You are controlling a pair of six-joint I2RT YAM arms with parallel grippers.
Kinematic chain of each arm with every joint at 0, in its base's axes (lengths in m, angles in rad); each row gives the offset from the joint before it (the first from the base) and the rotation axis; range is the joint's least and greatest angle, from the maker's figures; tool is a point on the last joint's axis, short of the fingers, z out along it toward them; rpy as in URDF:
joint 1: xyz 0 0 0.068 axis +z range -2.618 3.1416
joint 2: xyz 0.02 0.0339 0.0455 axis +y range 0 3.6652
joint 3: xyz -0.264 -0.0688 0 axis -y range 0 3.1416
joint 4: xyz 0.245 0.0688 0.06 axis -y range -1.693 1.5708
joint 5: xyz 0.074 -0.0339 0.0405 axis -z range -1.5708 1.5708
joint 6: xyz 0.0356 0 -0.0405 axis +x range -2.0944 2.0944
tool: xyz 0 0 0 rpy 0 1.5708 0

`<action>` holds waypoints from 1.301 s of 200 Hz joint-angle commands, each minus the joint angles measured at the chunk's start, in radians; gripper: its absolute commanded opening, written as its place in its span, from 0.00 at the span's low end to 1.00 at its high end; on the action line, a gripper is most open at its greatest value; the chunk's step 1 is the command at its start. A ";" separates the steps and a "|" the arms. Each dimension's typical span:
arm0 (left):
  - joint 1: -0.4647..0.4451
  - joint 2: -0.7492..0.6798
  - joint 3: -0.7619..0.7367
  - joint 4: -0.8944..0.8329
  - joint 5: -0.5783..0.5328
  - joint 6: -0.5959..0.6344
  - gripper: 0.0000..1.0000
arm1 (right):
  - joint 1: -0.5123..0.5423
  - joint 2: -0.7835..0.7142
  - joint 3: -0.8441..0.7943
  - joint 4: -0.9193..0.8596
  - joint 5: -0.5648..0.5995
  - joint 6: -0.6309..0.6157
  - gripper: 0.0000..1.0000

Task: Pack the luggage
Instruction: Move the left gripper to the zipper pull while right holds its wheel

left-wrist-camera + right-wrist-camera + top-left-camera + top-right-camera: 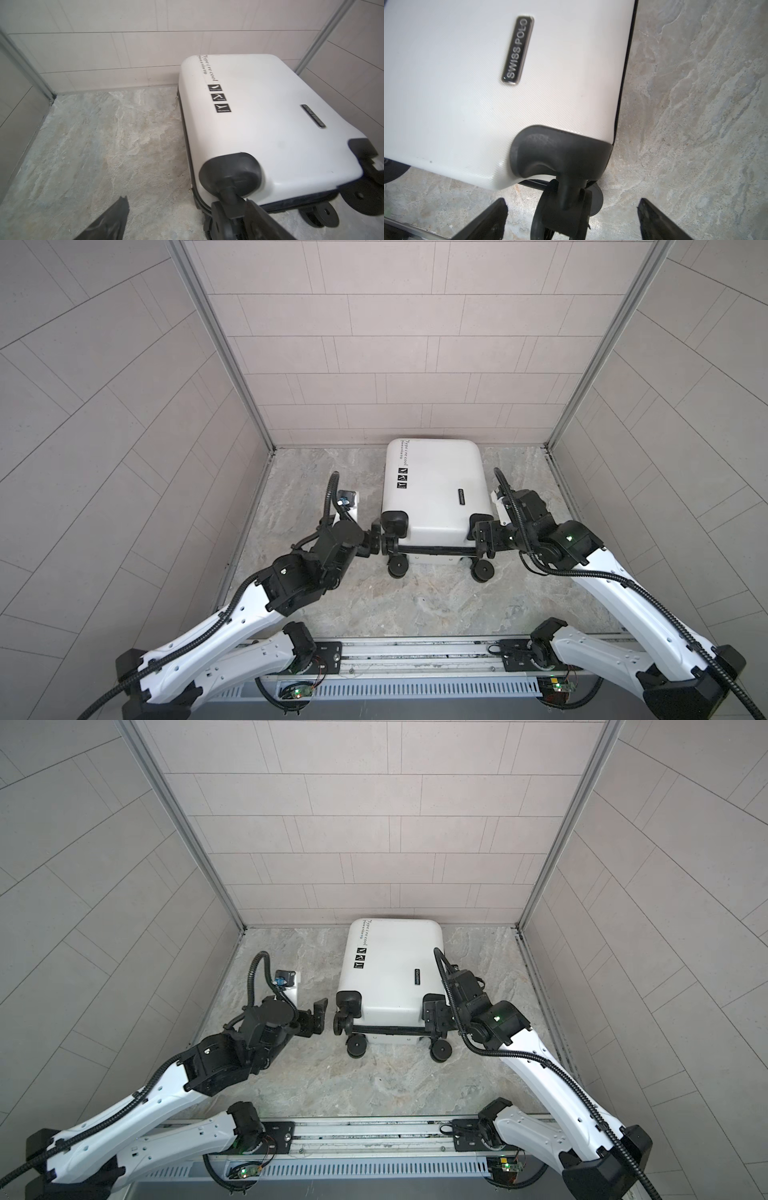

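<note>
Because both hands stand released, nothing is held at this moment.

Left hand (322,1016): fingers spread at the 7 o'clock corner of the luggage (436,489). One finger (261,220) sits close against the left wheel (220,216); contact cannot be confirmed.

Right hand (572,200): fingers spread on either side of the right wheel (560,214) at the 5 o'clock corner, clear of it on both sides.

The luggage lies flat and shut at 12 o'clock on the desk (374,605). Its top end is near the back wall (374,364) and its wheels point toward 6 o'clock.

Hazards, as judged:
- The wheels probably swivel. A hand closing on one may turn it and lose its hold.
- Unequal pushes from the two hands would skew the luggage or drive it into the back wall.
- The zipper band (623,83) looks closed along the side in view. No pulls are visible, so full closure is unconfirmed, and lifting could open the shell.

Markings:
- Badge (518,49): "SWISS POLO".
- Lettering (207,67): one line ending in "cool", and below it "Have a nice trip".
- Stickers (219,99): three black squares, captions too small to read.
</note>
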 commanded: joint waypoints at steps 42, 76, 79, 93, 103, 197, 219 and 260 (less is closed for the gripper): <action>0.333 0.096 -0.187 0.174 0.441 -0.153 0.80 | 0.032 -0.008 0.078 -0.023 -0.120 -0.032 0.89; 0.366 0.177 -0.251 0.288 0.478 -0.172 0.80 | 0.222 0.015 0.083 0.007 -0.075 0.005 0.83; 0.370 0.183 -0.253 0.295 0.480 -0.173 0.80 | 0.240 0.018 0.081 0.012 -0.071 0.011 0.83; 0.383 0.212 -0.263 0.328 0.495 -0.183 0.80 | 0.299 0.034 0.064 0.041 -0.069 0.040 0.82; 0.392 0.230 -0.267 0.353 0.509 -0.189 0.80 | 0.325 0.044 0.038 0.071 -0.082 0.068 0.81; 0.401 0.432 -0.212 0.431 0.654 -0.171 0.75 | 0.246 0.166 -0.104 0.220 -0.021 0.130 0.75; 0.393 0.470 -0.191 0.419 0.680 -0.172 0.73 | 0.177 0.182 -0.136 0.276 -0.053 0.148 0.74; 0.334 0.520 -0.164 0.431 0.671 -0.168 0.72 | 0.041 0.199 -0.138 0.312 -0.111 0.127 0.73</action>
